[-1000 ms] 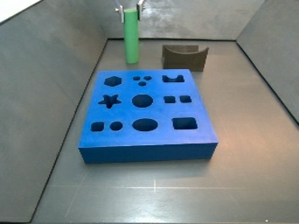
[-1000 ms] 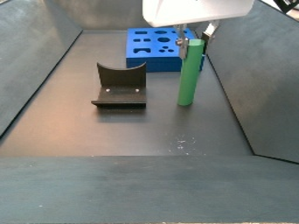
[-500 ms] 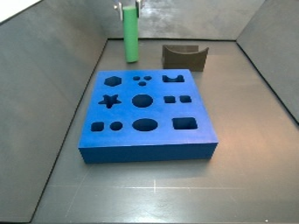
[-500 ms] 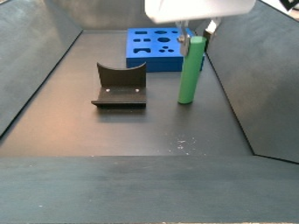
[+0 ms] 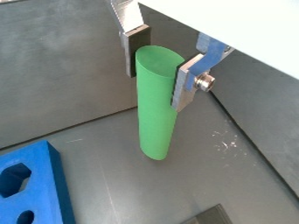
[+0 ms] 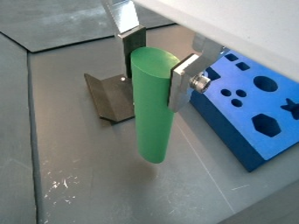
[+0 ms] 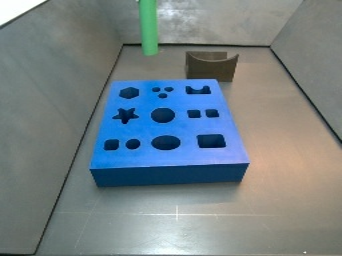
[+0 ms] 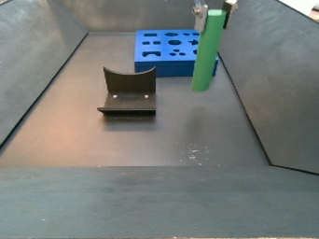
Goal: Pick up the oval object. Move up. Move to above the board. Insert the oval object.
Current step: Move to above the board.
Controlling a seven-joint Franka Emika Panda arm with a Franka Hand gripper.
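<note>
The oval object is a tall plain green peg [image 5: 156, 114], upright between the silver fingers of my gripper [image 5: 158, 63]. The fingers press on its top end in both wrist views, and the peg [image 6: 155, 114] hangs above the grey floor. In a side view the peg [image 7: 148, 25] is high at the back, beyond the far edge of the board [image 7: 167, 130]. In a side view the peg [image 8: 210, 51] hangs beside the board [image 8: 169, 51]. The board is a flat blue block with several cut-out holes. The gripper body is out of both side views.
A dark brown notched block [image 7: 213, 63] stands on the floor behind the board, also seen in a side view [image 8: 127, 91] and a wrist view [image 6: 111, 94]. Sloped grey walls [image 8: 37, 84] enclose the floor on all sides.
The gripper has risen with the green peg. The peg's lower end has left the floor, and the gripper body has moved up out of both side views.
</note>
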